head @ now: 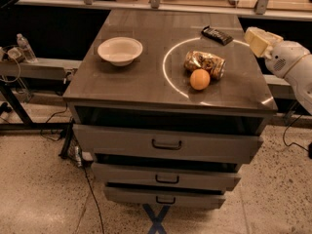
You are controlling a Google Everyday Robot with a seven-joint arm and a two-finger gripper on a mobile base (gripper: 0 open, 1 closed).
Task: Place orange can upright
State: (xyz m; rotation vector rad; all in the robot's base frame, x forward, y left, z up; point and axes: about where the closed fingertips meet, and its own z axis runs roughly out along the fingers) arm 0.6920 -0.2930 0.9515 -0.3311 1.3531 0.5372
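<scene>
The orange can (204, 64), shiny gold and brown with a silver end, lies on its side on the tabletop (146, 82), inside a bright ring of light. Its silver end points right and toward the front. The round orange fruit (200, 79) rests right against its front side. My gripper (259, 39), a cream-coloured block at the end of the white arm (292, 65), hovers by the table's right edge, well clear of the can and holding nothing.
A white bowl (120, 50) stands on the left of the tabletop. A flat dark wrapped bar (217, 35) lies at the back right, near the gripper. Below the top are three drawers (166, 144), pulled out in steps. Cables and a bottle (24, 48) sit at left.
</scene>
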